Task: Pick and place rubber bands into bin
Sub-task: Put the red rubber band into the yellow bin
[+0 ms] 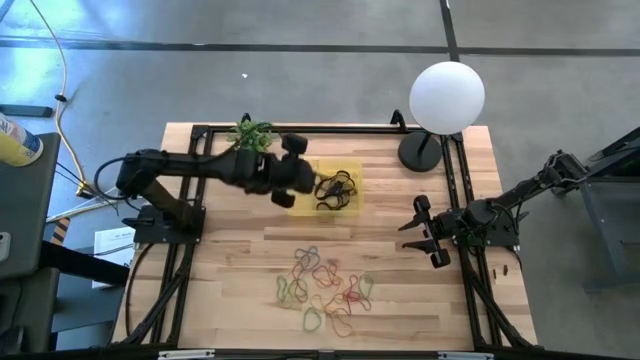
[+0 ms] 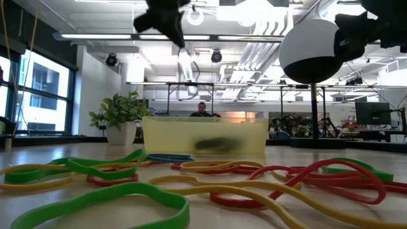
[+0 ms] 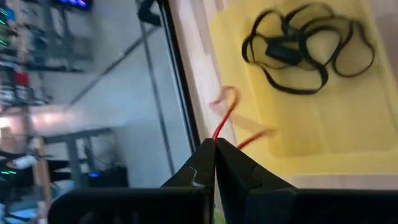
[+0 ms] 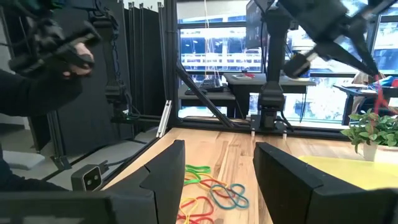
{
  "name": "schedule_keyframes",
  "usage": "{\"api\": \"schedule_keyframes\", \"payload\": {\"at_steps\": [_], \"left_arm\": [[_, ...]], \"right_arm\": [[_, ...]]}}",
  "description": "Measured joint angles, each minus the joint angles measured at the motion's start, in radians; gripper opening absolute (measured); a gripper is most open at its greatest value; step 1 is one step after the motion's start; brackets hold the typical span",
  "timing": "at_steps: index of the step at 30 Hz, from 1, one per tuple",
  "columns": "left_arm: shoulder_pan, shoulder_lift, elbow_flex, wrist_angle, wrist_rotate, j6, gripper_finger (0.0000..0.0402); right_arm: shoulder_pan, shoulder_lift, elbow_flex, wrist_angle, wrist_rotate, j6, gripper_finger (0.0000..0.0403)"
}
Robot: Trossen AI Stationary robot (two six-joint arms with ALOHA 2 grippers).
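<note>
My left gripper [image 1: 290, 196] is shut on a red rubber band [image 3: 227, 109] above the left edge of the translucent yellow bin [image 1: 352, 170]. A looped black strap with a dark block on it lies in the bin and shows in the left wrist view [image 3: 311, 50]. A pile of red, green, yellow and orange rubber bands [image 1: 325, 290] lies flat on the table nearer the front edge. My right gripper [image 1: 425, 236] is open and empty at the table's right, and its fingers show in its wrist view [image 4: 217, 168]. My left gripper pinches the red rubber band between its two fingertips at one spot of the loop [image 3: 217, 134]. The fingers slant down from the table's left. The band is lifted clear and its slack loop sticks out past the fingertips, beside the bin's edge.
A small green plant [image 1: 252, 132] stands at the far edge behind the left arm. A lamp with a white globe [image 1: 447, 95] and a dark base [image 1: 420, 152] stands at the far right. Black frame rails [image 1: 470, 200] run along the table's sides.
</note>
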Motion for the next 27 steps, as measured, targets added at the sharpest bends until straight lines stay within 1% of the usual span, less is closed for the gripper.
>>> {"api": "schedule_keyframes", "payload": {"at_steps": [5,8,11,15,20,27], "left_arm": [[0.092,0.000,-0.062,0.084,0.120,0.026,0.0000],[0.122,0.000,-0.105,0.152,0.184,0.047,0.0000],[0.141,0.000,-0.141,0.203,0.224,0.053,0.0000],[0.153,0.000,-0.179,0.235,0.254,0.053,0.0000],[0.153,0.000,-0.230,0.281,0.260,0.070,0.0000],[0.153,0.001,-0.280,0.305,0.261,0.071,0.0000]], "right_arm": [[0.000,0.000,0.000,0.000,0.000,0.000,0.0181],[0.000,0.000,0.000,-0.002,0.000,0.000,0.0181],[0.000,0.000,0.000,-0.011,0.000,0.000,0.0181],[0.000,0.000,0.000,-0.018,0.000,0.000,0.0181],[0.000,0.000,0.000,-0.018,0.008,-0.001,0.0181],[0.000,0.000,0.000,-0.018,0.011,0.012,0.0181]]}}
